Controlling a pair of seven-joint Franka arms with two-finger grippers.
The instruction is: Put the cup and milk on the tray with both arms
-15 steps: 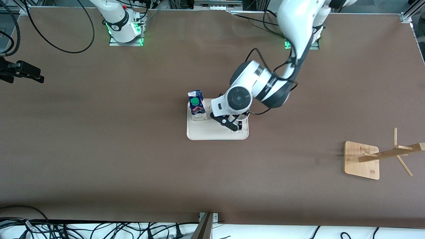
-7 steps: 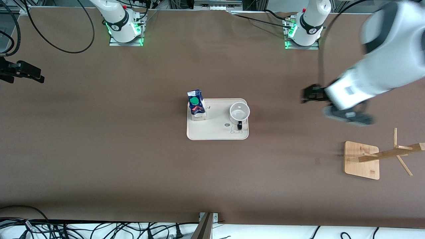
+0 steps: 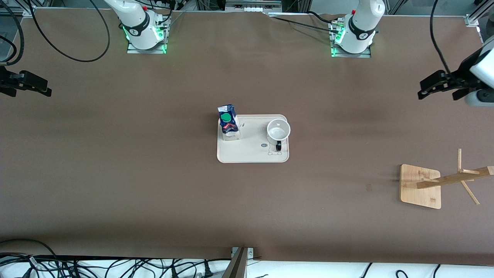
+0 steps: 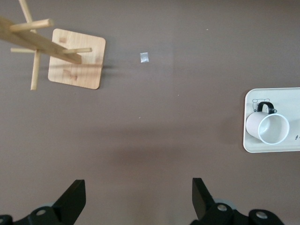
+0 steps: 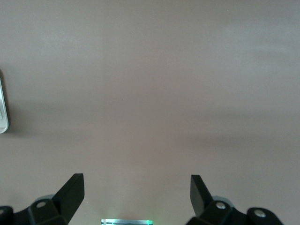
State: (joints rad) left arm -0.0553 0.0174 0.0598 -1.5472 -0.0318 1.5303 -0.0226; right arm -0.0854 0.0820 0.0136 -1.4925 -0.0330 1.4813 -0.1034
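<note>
On the tray (image 3: 252, 153) the cup (image 3: 278, 131) stands toward the left arm's end and the milk (image 3: 228, 123) toward the right arm's, both placed, well apart from the left gripper (image 3: 440, 85) and right gripper (image 3: 26, 86), each spread wide, empty over bare table.

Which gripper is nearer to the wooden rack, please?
Left. The left gripper hangs over the table's left-arm end near the wooden rack; the right gripper hangs over the right-arm end.
</note>
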